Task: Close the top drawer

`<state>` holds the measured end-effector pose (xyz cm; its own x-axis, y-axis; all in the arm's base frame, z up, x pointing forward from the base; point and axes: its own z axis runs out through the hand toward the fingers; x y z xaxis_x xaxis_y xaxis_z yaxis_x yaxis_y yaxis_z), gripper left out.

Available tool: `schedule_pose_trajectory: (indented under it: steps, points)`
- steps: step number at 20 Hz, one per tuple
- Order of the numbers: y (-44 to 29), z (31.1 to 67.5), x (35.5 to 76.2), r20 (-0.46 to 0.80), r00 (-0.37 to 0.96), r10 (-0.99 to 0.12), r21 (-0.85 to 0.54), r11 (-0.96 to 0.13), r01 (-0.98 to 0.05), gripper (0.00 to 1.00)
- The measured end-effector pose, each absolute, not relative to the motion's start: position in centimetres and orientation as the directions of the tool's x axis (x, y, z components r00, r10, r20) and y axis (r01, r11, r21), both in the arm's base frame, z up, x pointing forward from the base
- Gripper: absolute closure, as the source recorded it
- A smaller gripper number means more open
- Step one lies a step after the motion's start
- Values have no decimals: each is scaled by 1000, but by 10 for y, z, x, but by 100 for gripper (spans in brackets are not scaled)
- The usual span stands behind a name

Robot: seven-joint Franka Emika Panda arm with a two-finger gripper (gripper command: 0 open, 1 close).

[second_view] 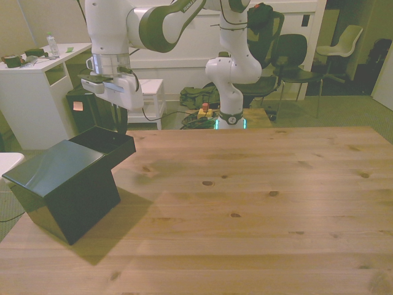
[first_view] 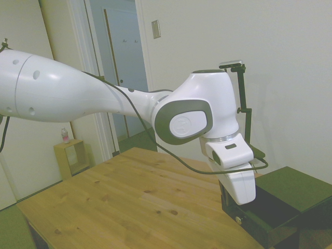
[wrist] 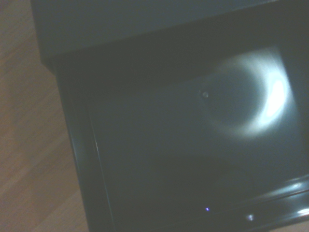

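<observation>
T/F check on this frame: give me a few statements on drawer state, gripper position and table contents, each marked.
1. The top drawer is pulled out of the cabinet. True.
2. The gripper hangs just in front of the open drawer. True.
3. The drawer holds a red block. False: the wrist view shows a bare dark interior with a glare patch.
4. The cabinet sits at the front view's right. False: it sits at the front view's left.
5. The wooden table carries the cabinet. True.

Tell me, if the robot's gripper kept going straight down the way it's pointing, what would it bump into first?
Probably the wooden table top. The gripper points down just in front of the drawer, and the wrist view looks straight into it with nothing inside. Depth is hard to judge, so it might catch the drawer's rim instead.
</observation>
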<state>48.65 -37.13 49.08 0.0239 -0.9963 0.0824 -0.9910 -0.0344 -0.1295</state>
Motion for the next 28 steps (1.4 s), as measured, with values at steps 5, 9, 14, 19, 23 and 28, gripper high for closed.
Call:
schedule_pose_trajectory:
  steps: [5, 9, 14, 19, 23, 28]
  points:
    - [-372, 491, 496, 93, 43, -995, -129, -55, -990, 100]
    - [-376, 491, 505, 105, 55, -993, -127, -68, -990, 100]
    - [-384, 491, 517, 125, 61, -990, -126, -77, -989, 100]
    - [-392, 488, 529, 137, 62, -989, -128, -80, -988, 100]
    - [-397, 491, 537, 150, 65, -987, -135, -86, -987, 100]
    - [-404, 490, 543, 165, 77, -983, -133, -99, -986, 100]
